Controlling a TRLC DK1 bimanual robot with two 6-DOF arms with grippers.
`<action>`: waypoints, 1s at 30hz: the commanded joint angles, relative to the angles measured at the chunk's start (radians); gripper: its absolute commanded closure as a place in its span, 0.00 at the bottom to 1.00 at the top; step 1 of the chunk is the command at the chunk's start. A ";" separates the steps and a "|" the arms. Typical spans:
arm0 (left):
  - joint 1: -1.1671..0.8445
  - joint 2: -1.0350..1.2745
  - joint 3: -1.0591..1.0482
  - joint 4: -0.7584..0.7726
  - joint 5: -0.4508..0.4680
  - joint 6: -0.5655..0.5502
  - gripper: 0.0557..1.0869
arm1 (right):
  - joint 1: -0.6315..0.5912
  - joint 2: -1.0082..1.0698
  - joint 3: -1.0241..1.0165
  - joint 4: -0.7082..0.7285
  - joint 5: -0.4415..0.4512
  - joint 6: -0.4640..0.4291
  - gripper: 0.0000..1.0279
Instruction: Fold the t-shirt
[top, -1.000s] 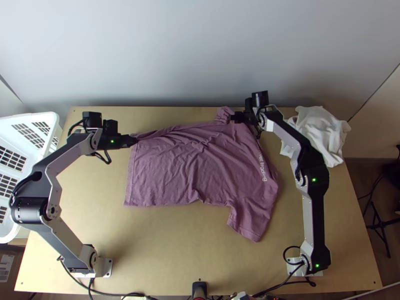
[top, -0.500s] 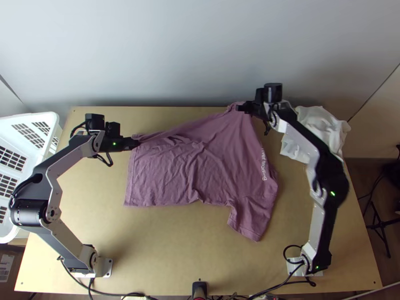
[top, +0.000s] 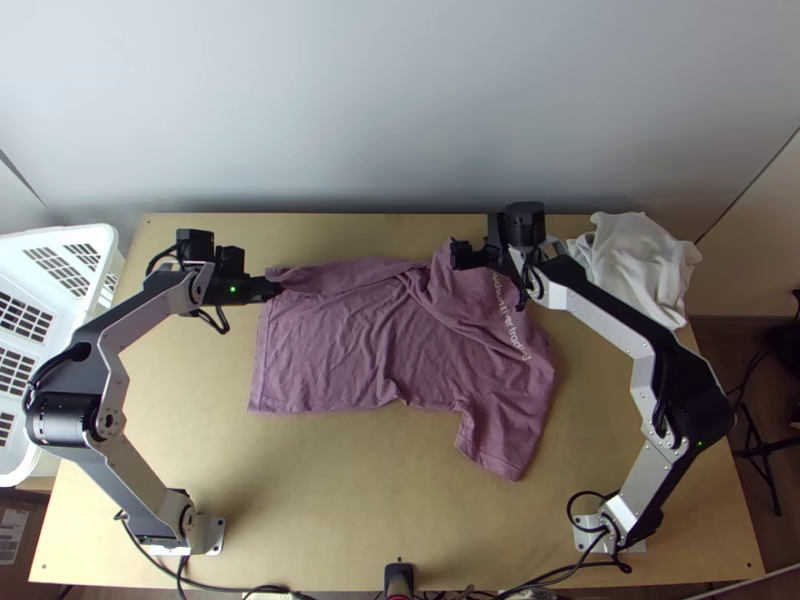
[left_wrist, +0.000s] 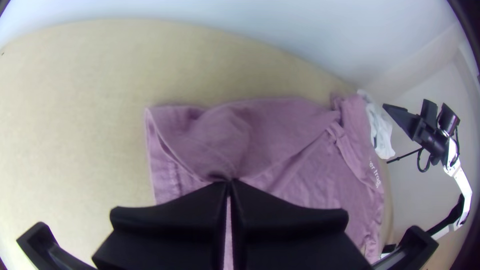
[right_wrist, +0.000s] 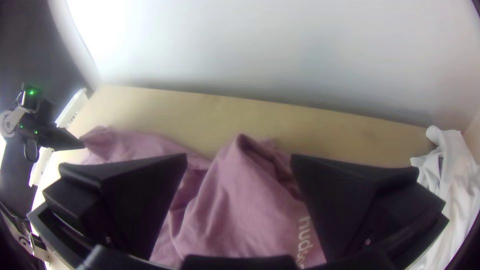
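Note:
The mauve t-shirt (top: 350, 345) lies over the middle of the table, its far edge turned over and its far right part bunched. My left gripper (top: 275, 288) is at the shirt's far left corner; in the left wrist view the left gripper (left_wrist: 229, 181) is shut on a pinch of the shirt (left_wrist: 280, 135). Above the bunched far right part is my right gripper (top: 462, 254). The right wrist view has the right gripper (right_wrist: 240, 162) open, its fingers wide apart, with a raised peak of the shirt (right_wrist: 240, 200) beyond and between them.
A crumpled white cloth (top: 635, 265) lies at the table's far right corner. The white plastic basket (top: 60, 240) stands along the left edge. Behind the far table edge rises a pale wall (top: 400, 110). Bare wood (top: 340, 500) lies nearer the arm bases.
The right gripper rose with the shirt's far part stretched up, then moved higher, toward the arm bases and slightly left, opened and let it go. The cloth there has dropped into folds. The left arm barely shifted.

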 joint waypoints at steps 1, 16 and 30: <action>-0.006 0.003 0.006 -0.002 -0.009 0.012 0.96 | -0.048 0.017 -0.045 0.021 0.005 -0.017 0.05; -0.009 -0.004 0.001 -0.005 -0.027 0.017 0.96 | -0.101 0.227 0.070 0.024 0.005 0.006 0.05; -0.011 -0.018 -0.042 0.003 -0.044 0.020 0.96 | -0.084 0.353 0.222 0.021 0.016 0.054 0.33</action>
